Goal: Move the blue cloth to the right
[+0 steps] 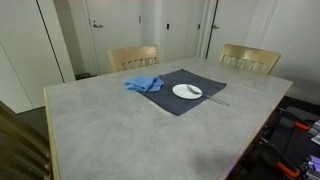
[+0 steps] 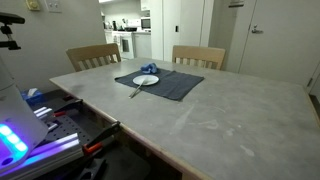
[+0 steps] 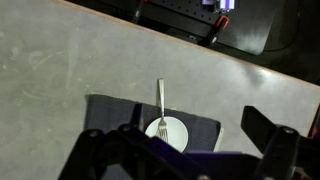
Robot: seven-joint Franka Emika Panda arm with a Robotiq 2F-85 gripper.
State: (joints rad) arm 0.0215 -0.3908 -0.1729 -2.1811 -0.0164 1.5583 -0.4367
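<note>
Blue cloth (image 1: 143, 84): crumpled on a corner of the dark placemat (image 1: 176, 106), near the white plate (image 1: 187, 91).
Fork (image 1: 215, 98): on the plate, its handle across the placemat.
Claw (image 3: 182, 142): spread wide, empty, above the grey tabletop (image 1: 120, 135).

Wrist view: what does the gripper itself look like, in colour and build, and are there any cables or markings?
The gripper is matt black, with two chunky, angular fingers on jointed links. It is blurred along the bottom of the picture. No markings or cables can be made out on it. Neither exterior view shows it.
</note>
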